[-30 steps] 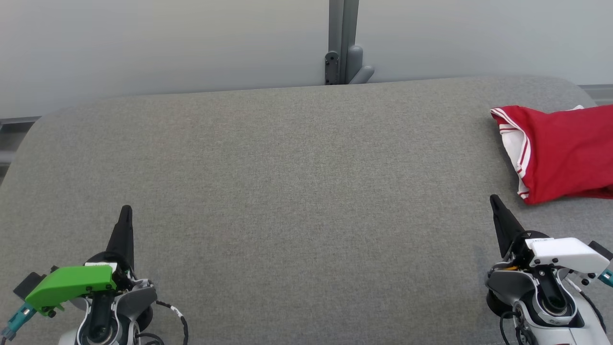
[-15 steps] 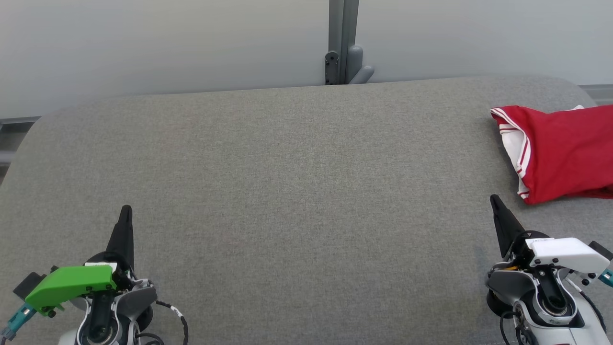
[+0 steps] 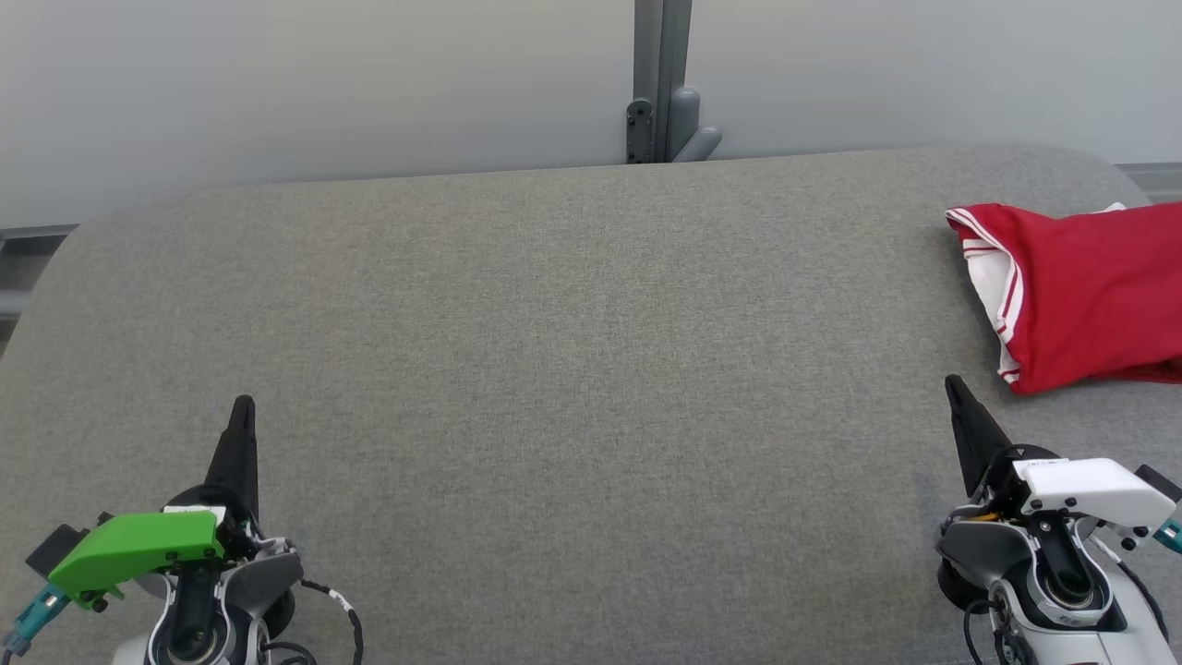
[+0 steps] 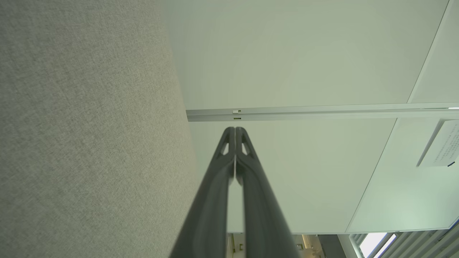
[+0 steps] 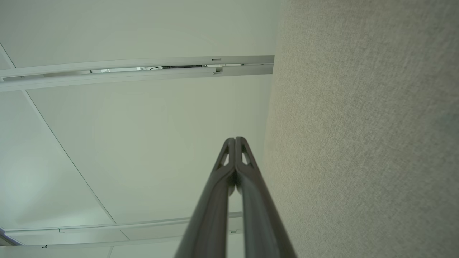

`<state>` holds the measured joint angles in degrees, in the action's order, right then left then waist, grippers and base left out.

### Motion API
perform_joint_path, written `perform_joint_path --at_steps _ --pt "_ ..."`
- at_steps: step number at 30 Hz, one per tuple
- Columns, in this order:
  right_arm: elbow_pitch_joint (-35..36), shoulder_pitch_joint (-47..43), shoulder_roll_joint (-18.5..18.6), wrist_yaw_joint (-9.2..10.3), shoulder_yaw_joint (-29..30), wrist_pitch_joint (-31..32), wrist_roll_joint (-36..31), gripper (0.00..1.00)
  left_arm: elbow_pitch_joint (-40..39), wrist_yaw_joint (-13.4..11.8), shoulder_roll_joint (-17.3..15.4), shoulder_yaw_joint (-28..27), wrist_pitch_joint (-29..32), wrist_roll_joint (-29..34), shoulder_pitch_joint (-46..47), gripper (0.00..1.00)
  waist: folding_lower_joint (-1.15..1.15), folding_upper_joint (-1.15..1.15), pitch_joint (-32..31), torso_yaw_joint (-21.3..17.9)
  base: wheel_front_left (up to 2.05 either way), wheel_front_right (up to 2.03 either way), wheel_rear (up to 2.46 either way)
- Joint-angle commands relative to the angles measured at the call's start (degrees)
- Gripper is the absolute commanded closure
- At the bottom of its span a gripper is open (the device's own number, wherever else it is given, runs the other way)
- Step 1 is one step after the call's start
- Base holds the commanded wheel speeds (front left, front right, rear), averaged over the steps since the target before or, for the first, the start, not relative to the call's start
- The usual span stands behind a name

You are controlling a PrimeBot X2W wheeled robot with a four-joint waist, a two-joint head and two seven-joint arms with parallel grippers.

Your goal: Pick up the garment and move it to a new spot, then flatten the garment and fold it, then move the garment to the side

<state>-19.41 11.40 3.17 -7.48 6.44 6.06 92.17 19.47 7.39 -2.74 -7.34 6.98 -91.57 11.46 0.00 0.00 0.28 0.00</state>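
Note:
A red garment [image 3: 1090, 296] with white, red-striped trim lies folded at the right edge of the grey fabric table [image 3: 572, 369], partly cut off by the head view's border. My right gripper [image 3: 951, 386] sits shut at the lower right, its tip just below and left of the garment, apart from it. At the lower left my left gripper [image 3: 243, 406] is shut too, with nothing in it. In the left wrist view the left gripper [image 4: 235, 129] has its tips pressed together. The right wrist view likewise shows the right gripper [image 5: 235, 139] with tips together.
A pale partition wall with a grey metal post [image 3: 660, 83] stands behind the table's far edge. The table's corners are rounded. Both wrist views look past the table surface [image 4: 71, 143] at the wall panels.

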Motion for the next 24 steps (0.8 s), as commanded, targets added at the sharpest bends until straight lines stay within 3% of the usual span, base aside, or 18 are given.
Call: perform_joint_path --at_steps 1,24 --pt "-0.1 0.6 0.1 -0.02 0.1 0.3 -0.1 1.0 0.1 0.3 -0.3 -0.2 0.0 -0.2 0.6 1.0 0.0 0.0 0.0 0.0 0.0 0.0 0.0" --pt "-0.1 0.6 0.0 -0.02 0.3 0.4 -0.2 1.0 0.1 0.3 -0.3 -0.2 0.0 -0.2 0.6 1.0 0.0 0.0 0.0 0.0 0.0 0.0 0.0"
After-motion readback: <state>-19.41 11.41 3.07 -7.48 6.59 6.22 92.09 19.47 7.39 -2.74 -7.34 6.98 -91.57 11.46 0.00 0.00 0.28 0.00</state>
